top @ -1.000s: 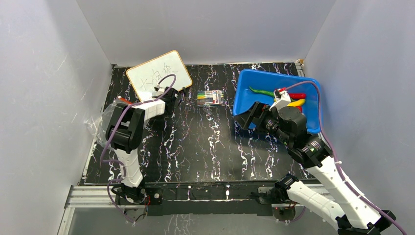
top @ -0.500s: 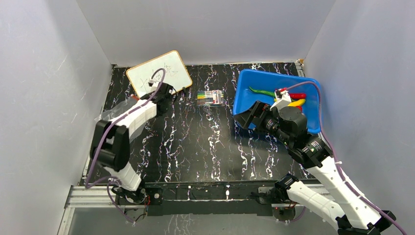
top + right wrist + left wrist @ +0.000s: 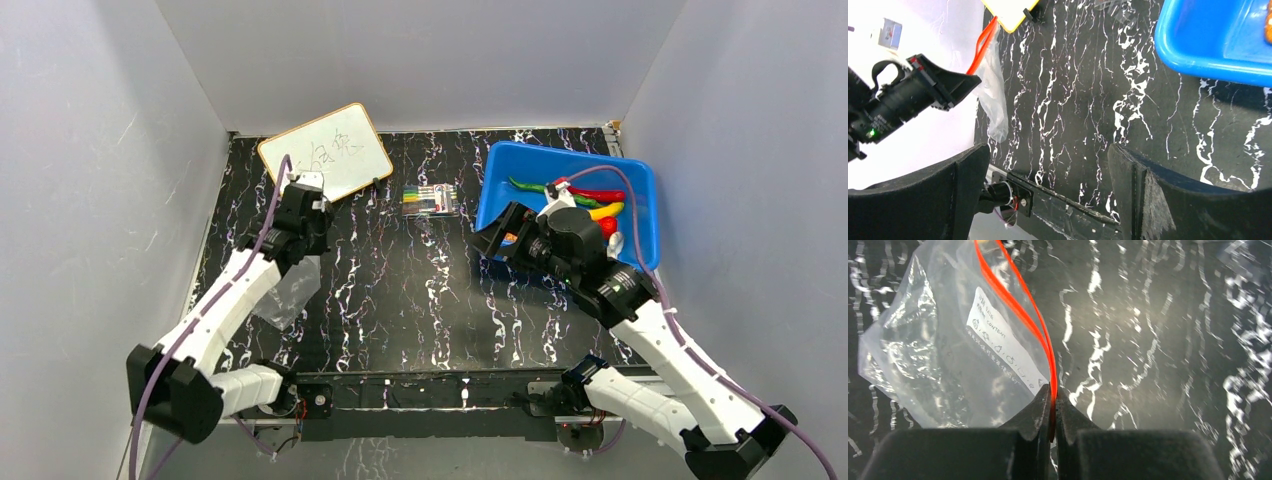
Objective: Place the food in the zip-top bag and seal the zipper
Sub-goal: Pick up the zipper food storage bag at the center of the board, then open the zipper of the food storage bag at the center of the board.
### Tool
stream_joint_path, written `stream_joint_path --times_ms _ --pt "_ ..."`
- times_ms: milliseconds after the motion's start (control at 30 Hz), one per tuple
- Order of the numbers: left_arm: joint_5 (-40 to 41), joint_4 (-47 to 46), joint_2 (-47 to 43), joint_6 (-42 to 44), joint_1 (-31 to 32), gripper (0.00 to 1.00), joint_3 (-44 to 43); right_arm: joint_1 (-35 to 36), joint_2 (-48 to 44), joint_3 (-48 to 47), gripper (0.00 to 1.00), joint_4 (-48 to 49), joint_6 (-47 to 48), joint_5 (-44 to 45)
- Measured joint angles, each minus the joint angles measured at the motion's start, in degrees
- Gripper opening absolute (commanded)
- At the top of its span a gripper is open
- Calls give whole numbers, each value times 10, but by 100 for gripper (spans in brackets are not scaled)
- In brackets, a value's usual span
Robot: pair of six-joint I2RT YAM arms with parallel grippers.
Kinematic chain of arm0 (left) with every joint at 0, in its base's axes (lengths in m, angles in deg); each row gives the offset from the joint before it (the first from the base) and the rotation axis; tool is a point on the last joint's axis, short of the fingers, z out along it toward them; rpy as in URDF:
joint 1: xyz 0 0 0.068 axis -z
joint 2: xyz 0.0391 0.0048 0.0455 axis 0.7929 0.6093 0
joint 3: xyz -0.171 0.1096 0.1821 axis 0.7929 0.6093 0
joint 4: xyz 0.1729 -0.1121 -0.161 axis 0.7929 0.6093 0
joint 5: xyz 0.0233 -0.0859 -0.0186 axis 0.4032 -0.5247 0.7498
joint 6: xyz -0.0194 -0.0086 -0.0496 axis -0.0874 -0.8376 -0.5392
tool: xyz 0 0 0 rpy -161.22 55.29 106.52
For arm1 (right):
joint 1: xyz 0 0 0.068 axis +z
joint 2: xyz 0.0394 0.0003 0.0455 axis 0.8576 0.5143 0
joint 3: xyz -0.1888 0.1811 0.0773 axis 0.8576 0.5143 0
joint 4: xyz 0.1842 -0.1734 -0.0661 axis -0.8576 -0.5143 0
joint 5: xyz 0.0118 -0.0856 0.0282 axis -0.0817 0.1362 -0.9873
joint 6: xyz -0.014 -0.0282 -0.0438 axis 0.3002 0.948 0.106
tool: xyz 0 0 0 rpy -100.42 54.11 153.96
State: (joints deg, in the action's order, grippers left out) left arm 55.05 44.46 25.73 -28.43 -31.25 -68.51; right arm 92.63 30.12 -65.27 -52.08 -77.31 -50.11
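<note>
Bag is hanging well left of the tub, the left gripper pinching its zipper. Food is lying in the tub; the right gripper is gaping beside it.

Blind spots
My right arm covers part of the food; zipper runs off wrist view's top edge.

Camera layout: one overhead view, two wrist views.
The top external camera looks down from above and behind the arms over the whole worktop. The left wrist camera sits just behind the left hand, facing the worktop at close range. The right wrist camera looks past the right hand across the worktop from farther off. All three views show the zip-top bag.
</note>
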Motion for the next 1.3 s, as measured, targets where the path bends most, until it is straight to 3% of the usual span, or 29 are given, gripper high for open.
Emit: stream_joint_path --times_ms 233,733,900,1300 --pt "-153 -16 -103 4 4 0 67 0 41 6 83 19 -38 -30" --pt "-381 -80 -174 40 16 0 89 16 147 -6 76 65 -96 -62" --pt "-431 -107 -191 41 19 0 90 44 180 -10 63 85 -128 -58" --pt "-543 -186 -239 43 23 0 139 81 253 -44 49 97 -234 -1"
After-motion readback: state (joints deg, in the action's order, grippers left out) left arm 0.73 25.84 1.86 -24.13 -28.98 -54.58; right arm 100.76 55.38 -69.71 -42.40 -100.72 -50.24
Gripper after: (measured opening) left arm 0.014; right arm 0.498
